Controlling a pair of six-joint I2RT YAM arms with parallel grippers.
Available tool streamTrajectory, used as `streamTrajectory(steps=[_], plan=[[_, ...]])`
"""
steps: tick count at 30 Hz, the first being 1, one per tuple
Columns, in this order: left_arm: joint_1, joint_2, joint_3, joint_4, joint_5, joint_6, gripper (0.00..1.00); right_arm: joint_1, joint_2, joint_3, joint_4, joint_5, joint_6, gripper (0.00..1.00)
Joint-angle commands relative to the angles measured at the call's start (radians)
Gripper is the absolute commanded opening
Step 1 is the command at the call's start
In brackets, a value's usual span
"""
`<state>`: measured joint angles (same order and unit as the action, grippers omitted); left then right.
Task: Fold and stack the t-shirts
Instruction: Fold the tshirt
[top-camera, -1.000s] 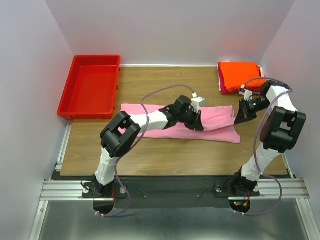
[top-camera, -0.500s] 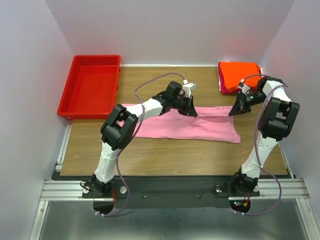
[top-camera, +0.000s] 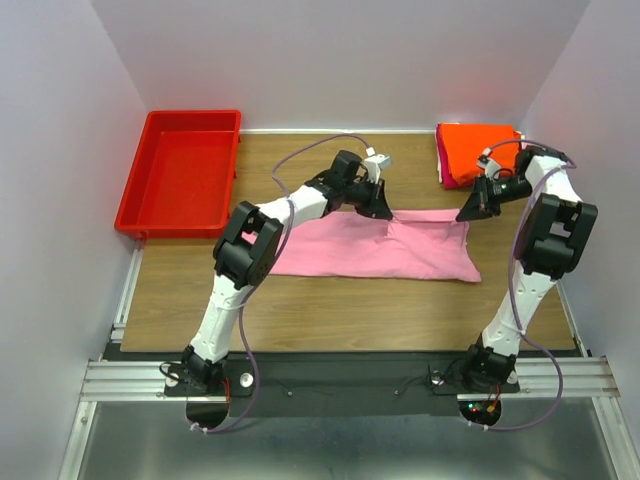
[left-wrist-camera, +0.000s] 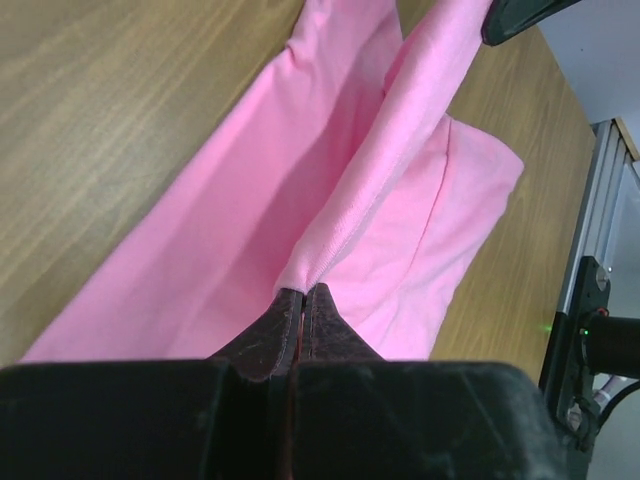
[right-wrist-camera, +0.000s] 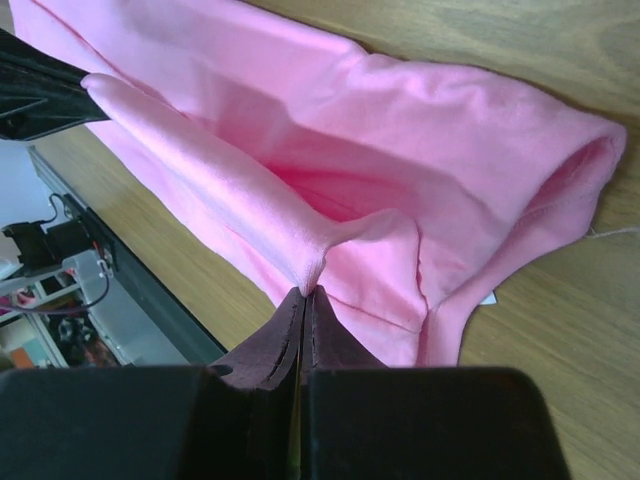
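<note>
Both arms had carried the light pink t-shirt (top-camera: 375, 245)'s edge toward twelve o'clock, left gripper (top-camera: 383, 212) and right gripper (top-camera: 465, 216) pinching it mid-table, while the orange t-shirt (top-camera: 475, 148) lay folded at one o'clock, stacking undone.

Red plastic tray (top-camera: 180, 170) at the far left corner of the wooden table (top-camera: 330, 310), seemingly empty.

Tray (top-camera: 180, 172) far left, folded shirts (top-camera: 477, 152) far right, spread shirt (top-camera: 370, 250) between.
</note>
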<state>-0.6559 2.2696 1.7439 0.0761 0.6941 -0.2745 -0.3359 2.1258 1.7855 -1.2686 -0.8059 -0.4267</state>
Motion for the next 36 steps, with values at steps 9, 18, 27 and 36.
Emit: streamTrajectory(steps=[9, 18, 27, 36], plan=[[0.071, -0.033, 0.028, -0.047, 0.079, 0.116, 0.38, 0.026, 0.025, 0.018, 0.061, -0.058, 0.029, 0.01], [0.097, -0.176, -0.133, -0.048, 0.045, 0.181, 0.42, 0.032, -0.029, 0.009, 0.087, -0.096, 0.066, 0.01], [0.121, -0.275, -0.191, -0.048, 0.051, 0.242, 0.43, 0.075, -0.162, -0.196, 0.072, -0.133, 0.037, 0.01], [0.121, -0.312, -0.236, -0.056, 0.050, 0.268, 0.43, 0.077, -0.234, -0.368, -0.049, -0.038, -0.067, 0.01]])
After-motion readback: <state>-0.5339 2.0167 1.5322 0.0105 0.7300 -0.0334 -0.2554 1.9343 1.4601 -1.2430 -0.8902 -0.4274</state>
